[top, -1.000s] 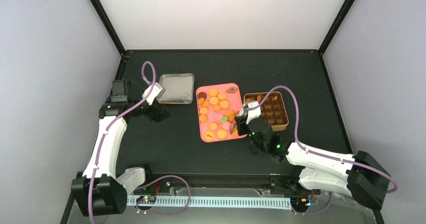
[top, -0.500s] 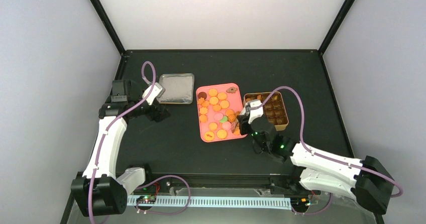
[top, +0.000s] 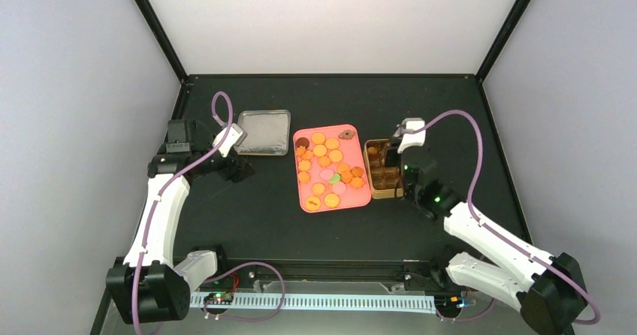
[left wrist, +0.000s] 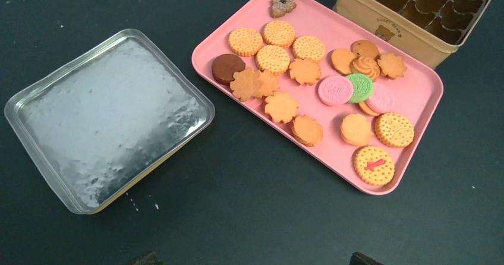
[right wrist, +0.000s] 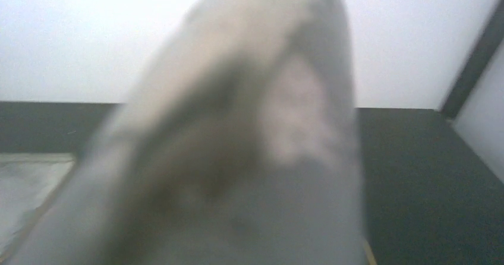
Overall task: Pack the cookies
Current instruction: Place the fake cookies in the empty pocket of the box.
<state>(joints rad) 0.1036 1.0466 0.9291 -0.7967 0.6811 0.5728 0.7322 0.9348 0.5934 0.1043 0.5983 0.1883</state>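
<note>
In the right wrist view we see only a blurred grey-brown mass (right wrist: 238, 134) close against the lens, and we cannot name it. From above, the right gripper (top: 393, 157) covers much of the gold tin (top: 383, 194), jaws unreadable. The left wrist view crops the tin at its top edge and shows the left gripper (left wrist: 254, 259) only as two dark tips.

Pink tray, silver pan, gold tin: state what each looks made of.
Pink tray: likely plastic, matte, uniform colour, rounded rim.
Silver pan: thin metal, dull mottled sheen, rolled edge.
Gold tin: probably printed tinplate, satin gold wall with a bear logo.
</note>
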